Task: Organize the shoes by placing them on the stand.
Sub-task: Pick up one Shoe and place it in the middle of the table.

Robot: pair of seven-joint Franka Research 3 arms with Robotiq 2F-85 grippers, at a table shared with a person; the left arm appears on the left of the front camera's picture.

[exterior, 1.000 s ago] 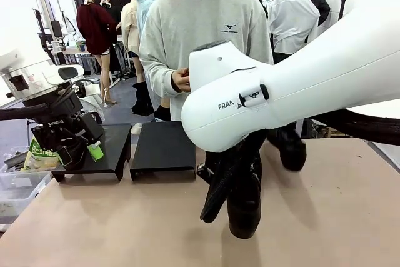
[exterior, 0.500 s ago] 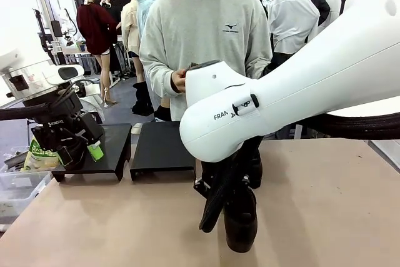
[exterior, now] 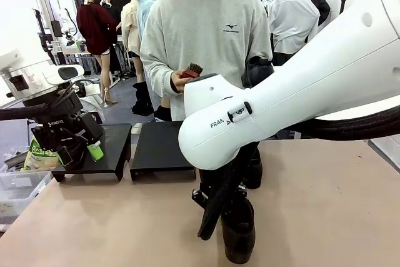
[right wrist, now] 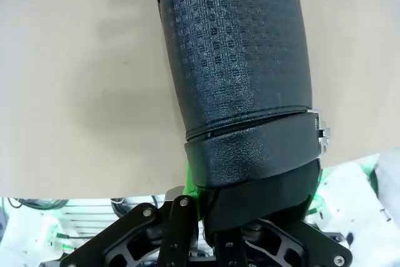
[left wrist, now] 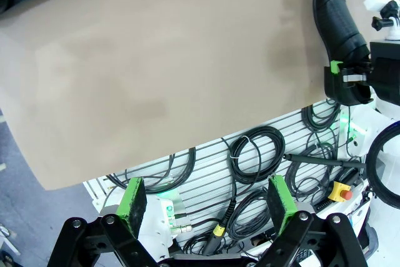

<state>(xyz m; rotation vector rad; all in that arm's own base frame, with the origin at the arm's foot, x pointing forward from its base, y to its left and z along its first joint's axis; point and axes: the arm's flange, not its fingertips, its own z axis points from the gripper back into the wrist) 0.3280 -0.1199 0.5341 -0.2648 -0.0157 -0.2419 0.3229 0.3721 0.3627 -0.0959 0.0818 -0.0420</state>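
Jaws of the right gripper [left wrist: 347, 80] are clenched on one end of a black shoe [right wrist: 237, 60]. Its textured upper runs straight out from them over the tan table [right wrist: 75, 79]; which end is gripped cannot be told. Jaws of the left gripper [left wrist: 207, 197] stand released, with nothing between the green pads [left wrist: 134, 195] and the table edge and coiled cables [left wrist: 253, 154] ahead of them. A low black stand [exterior: 162, 148] sits beyond the right jaws, toward the left gripper's side. A second stand [exterior: 112, 145] lies just beside it, clear of the left jaws. A person [exterior: 206, 29] faces both from the far side.
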